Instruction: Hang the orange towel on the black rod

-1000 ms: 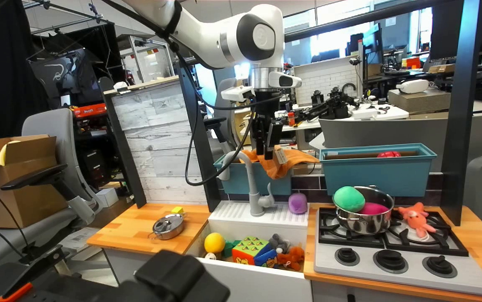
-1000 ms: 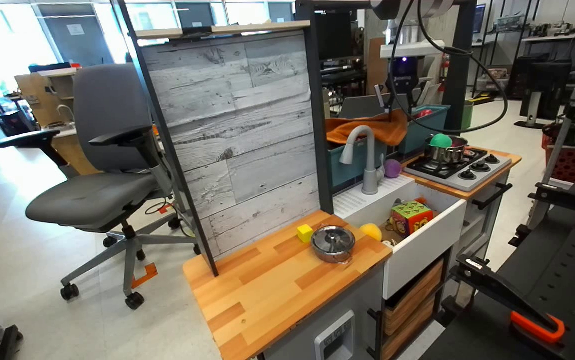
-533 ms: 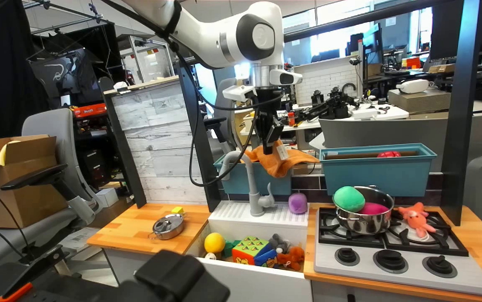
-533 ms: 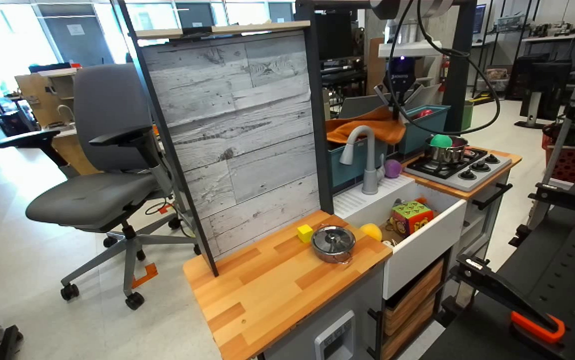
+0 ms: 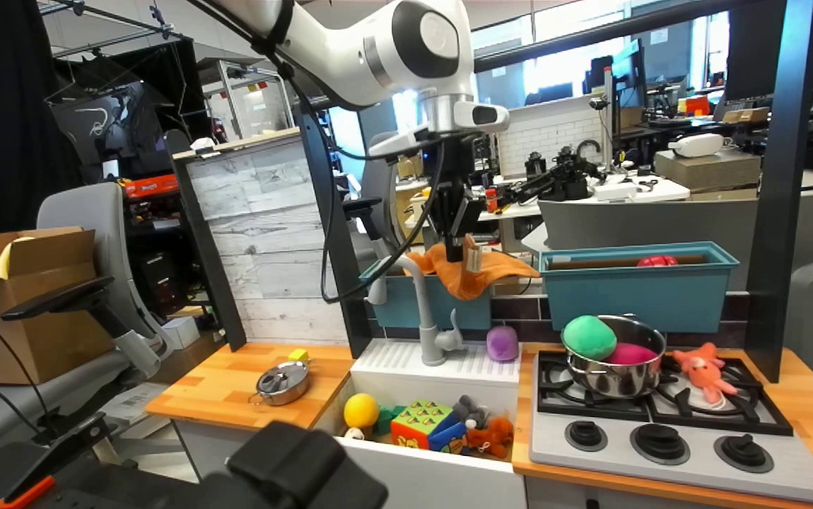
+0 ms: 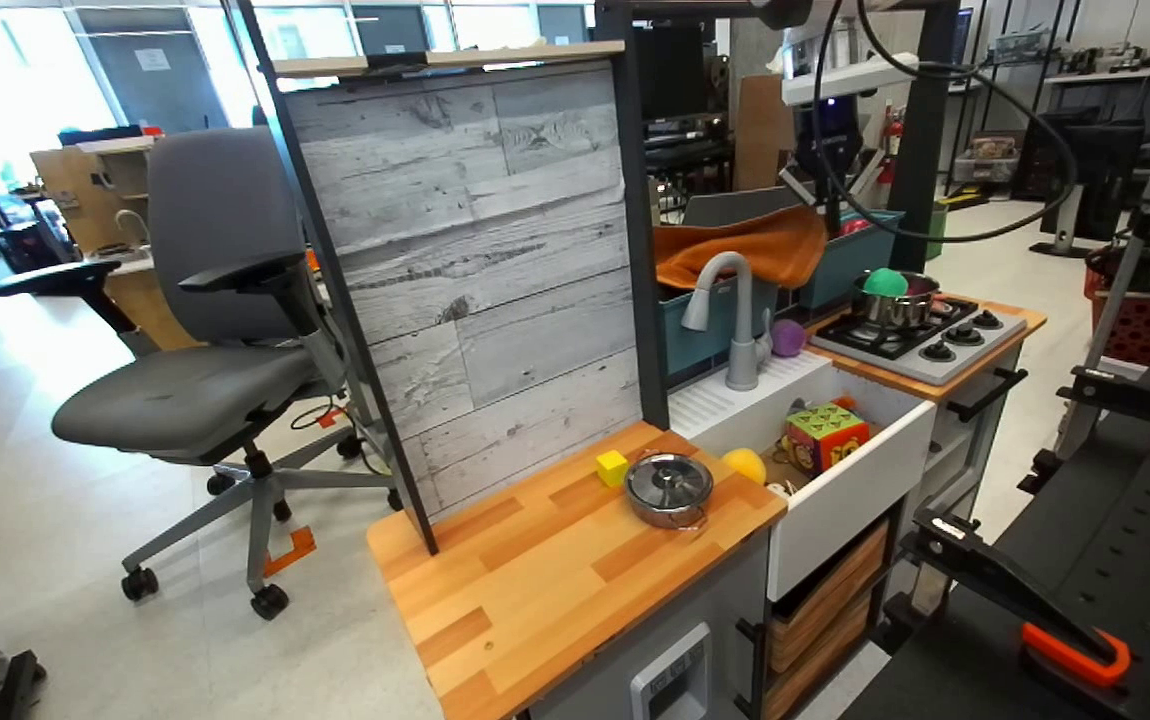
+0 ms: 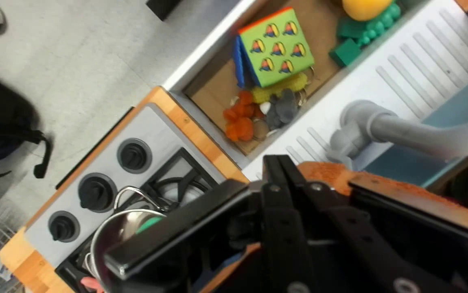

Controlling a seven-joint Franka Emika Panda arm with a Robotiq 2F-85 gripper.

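The orange towel (image 5: pixel 502 269) lies rumpled over the left teal planter (image 5: pixel 459 314), one end lifted. It also shows in an exterior view (image 6: pixel 775 245) and the wrist view (image 7: pixel 327 173). My gripper (image 5: pixel 457 253) points down at the lifted end beside a pale tag. In an exterior view the gripper (image 6: pixel 822 205) is at the towel's raised end. In the wrist view the gripper (image 7: pixel 283 159) has its fingertips together. It appears shut on the towel's edge, which follows it, though the pinched cloth is hidden. A black rod (image 5: pixel 590 35) runs across the top of the frame.
The grey faucet (image 5: pixel 420 304) stands close in front of the towel. A second teal planter (image 5: pixel 636 300) is to its right. Dark posts (image 5: pixel 774 212) flank the space. Below are a toy-filled sink (image 7: pixel 213 61) and a stove with a steel pot (image 5: pixel 615 375).
My gripper has turned and tilted. In an exterior view it has moved to the right and slightly up, and the towel's raised end has been drawn along with it.
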